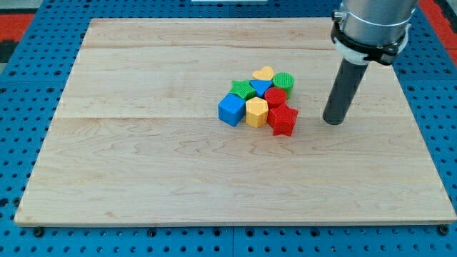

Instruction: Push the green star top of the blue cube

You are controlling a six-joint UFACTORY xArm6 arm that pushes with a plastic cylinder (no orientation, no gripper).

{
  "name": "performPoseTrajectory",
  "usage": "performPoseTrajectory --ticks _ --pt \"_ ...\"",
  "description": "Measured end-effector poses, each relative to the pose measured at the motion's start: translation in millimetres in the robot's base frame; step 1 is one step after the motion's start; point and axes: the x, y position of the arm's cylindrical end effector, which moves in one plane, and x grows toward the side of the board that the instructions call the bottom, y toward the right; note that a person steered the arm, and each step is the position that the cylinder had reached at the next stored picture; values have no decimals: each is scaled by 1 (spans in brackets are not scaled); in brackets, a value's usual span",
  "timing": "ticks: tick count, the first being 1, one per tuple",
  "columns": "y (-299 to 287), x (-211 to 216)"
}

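Camera view's centre shows the green star just above the blue cube, touching it, wedged against the blue triangle in a tight cluster. It looks light, rigid and slippery; any nudge should meet a flat flank. My tip, bare rod holding nothing, stands well right beyond the red star.

Wooden board on blue pegboard. Cluster near centre: blue cube, green star touching its upper right, yellow hexagonal block beside the cube, red star, red block, small blue block, yellow heart, green ribbed cylinder. My tip stood apart at the view's right of the red star
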Motion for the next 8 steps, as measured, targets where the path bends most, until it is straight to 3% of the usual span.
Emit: performPoseTrajectory --ticks 4,6,8 --pt "-52 -17" --pt "-117 -37" --pt "-125 -34"
